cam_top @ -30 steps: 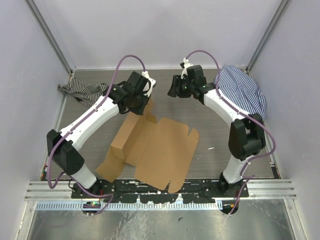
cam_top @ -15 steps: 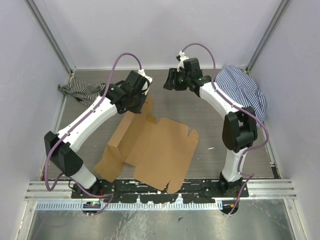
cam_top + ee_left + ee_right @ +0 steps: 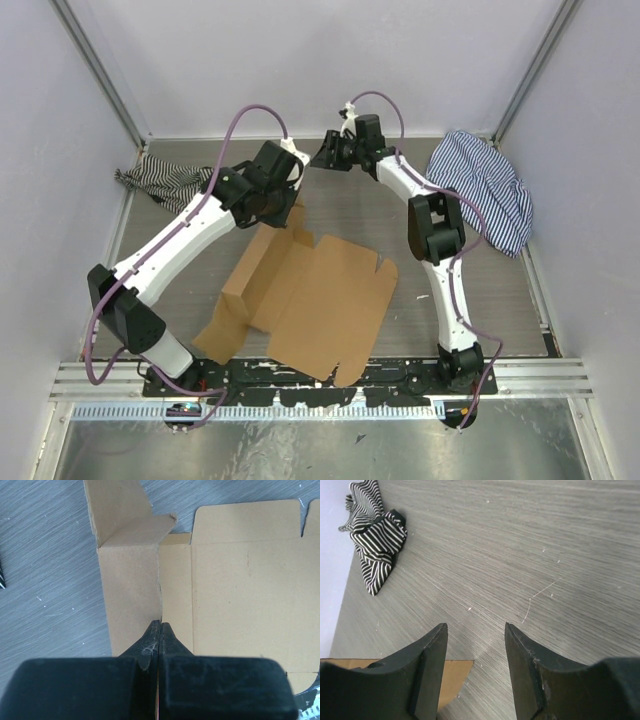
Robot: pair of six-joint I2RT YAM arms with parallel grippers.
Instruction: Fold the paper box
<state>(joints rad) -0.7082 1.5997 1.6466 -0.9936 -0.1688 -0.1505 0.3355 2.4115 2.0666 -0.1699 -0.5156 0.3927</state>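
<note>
Grey wood-grain table (image 3: 450, 290) under pale walls, and we go straight in to the jaws. The left gripper (image 3: 159, 625) has its fingers pressed flat together, no gap showing. Its tips hover above the crease where the raised side wall of the paper box (image 3: 320, 290) meets the flat base; whether a sliver of card is caught between them, we cannot tell. The right gripper (image 3: 475, 627) stands roughly half open with nothing in it, hanging over bare table at the far side; only a corner of the cardboard peeks in at the bottom of its own view.

Outward from there, the box is mostly a flat sheet in the middle of the table. Its left wall is lifted and a small tab is bent over at the far end; the big panel and its flaps lie down toward the near edge.

Now the worries. Closed tips can only prod, so we judge the wall could flop back the moment the left arm eases off. Nothing we can see pins the sheet, so a sideways push may slide the whole thing instead of creasing it. The right jaws, coming in at that far corner, could snag the edge and crumple it; the two wrists are already close together back there, so a bump is possible.

The black-and-white striped cloth (image 3: 160, 180) sits far left and the blue striped cloth (image 3: 480, 185) far right, both well apart from the box; we see no trouble from either.
</note>
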